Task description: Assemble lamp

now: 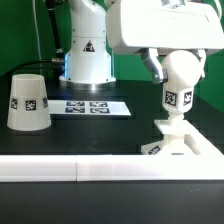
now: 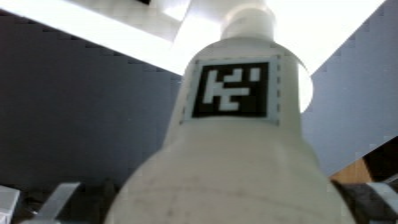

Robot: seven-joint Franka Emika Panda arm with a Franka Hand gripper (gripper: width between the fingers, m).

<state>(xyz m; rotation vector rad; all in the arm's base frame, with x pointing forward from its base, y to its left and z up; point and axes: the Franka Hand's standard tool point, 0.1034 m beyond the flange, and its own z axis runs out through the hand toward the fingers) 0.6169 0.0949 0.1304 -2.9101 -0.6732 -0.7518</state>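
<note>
My gripper (image 1: 170, 66) is shut on the round head of the white bulb (image 1: 178, 90), which stands upright with its tag facing the camera. The bulb's narrow end points down onto the raised middle of the flat square base (image 1: 184, 140), at the exterior view's right. I cannot tell whether it is seated there. In the wrist view the bulb (image 2: 228, 130) fills the picture, with a finger (image 2: 50, 200) showing at each side and the white base (image 2: 125, 30) beyond its narrow end. The tapered shade (image 1: 28, 102) stands alone, wide end down, at the exterior view's left.
The marker board (image 1: 90, 107) lies flat between the shade and the base. A long white border bar (image 1: 100, 170) runs along the table's front edge. The arm's white pedestal (image 1: 86, 55) stands behind the marker board.
</note>
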